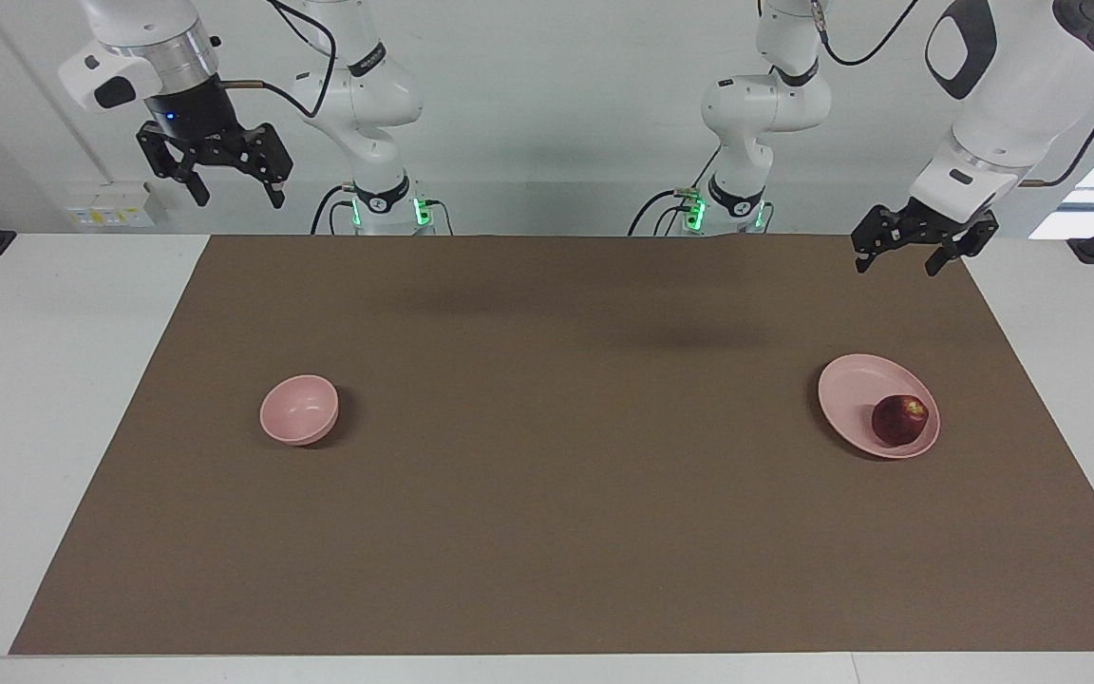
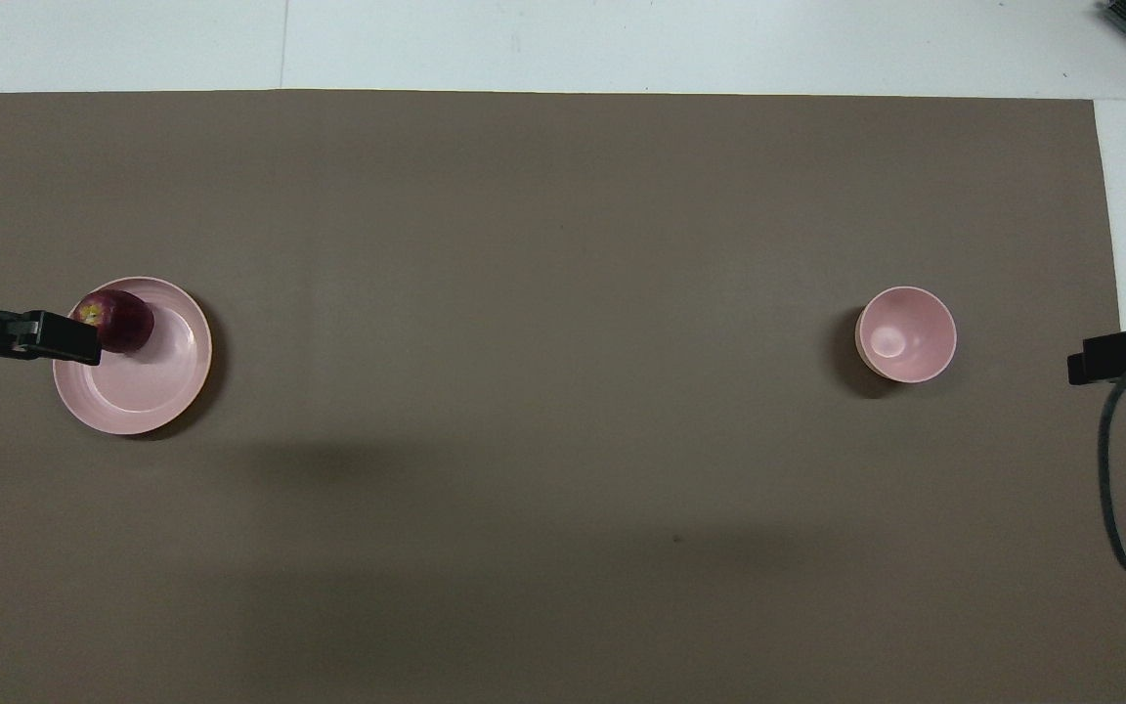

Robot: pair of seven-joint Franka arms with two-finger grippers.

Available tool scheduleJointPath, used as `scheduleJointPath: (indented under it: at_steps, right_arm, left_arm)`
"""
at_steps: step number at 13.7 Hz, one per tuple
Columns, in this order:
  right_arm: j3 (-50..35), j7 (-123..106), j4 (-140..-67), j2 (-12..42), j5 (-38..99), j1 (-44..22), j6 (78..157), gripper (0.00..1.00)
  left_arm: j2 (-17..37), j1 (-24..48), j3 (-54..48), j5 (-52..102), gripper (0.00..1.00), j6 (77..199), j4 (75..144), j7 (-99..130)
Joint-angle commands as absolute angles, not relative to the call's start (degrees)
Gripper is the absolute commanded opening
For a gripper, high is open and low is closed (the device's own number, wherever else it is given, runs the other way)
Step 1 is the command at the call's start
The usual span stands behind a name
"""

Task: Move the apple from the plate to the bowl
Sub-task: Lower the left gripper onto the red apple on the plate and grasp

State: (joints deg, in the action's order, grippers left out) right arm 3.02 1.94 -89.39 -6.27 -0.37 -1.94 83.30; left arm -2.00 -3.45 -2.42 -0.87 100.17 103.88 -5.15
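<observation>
While raised with jaws apart, left gripper (image 1: 896,260) clear of plated apple (image 1: 899,420)

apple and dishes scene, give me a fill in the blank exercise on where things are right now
1. The apple lies on the ____.
2. The bowl holds ____.
3. The plate sits toward the ____ arm's end of the table.
4. The left gripper and the right gripper, both up in the air, have fingers that are ____.

Missing words: plate; nothing; left; open
</observation>
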Motion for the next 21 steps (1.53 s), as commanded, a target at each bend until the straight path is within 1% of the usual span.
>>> scheduleJointPath:
  at_steps: [1, 6, 15, 19, 21]
  right_arm:
    - [2.9, 1.1, -90.4, -7.1, 0.0, -1.8, 83.7, 1.0]
    - [2.9, 1.1, -90.4, -7.1, 0.0, -1.8, 83.7, 1.0]
    - [2.9, 1.1, -90.4, -7.1, 0.0, -1.8, 83.7, 1.0]
    - [2.9, 1.1, -90.4, -7.1, 0.0, -1.8, 83.7, 1.0]
    - [2.9, 1.1, -90.4, -7.1, 0.0, -1.8, 83.7, 1.0]
  left_arm:
    - [-2.8, -5.9, -2.9, -0.7, 1.0, 105.7, 109.1, -5.5]
    - [-0.5, -7.6, -2.8, -0.7, 1.0, 117.2, 115.3, -5.4]
    - [9.0, -9.1, -2.8, -0.8, 1.0, 130.8, 115.2, -5.6]
    - [9.8, -9.6, -2.8, -1.1, 1.0, 133.8, 114.7, -8.8]
    - [12.3, -10.1, -2.8, -1.3, 1.0, 136.6, 114.3, -9.5]
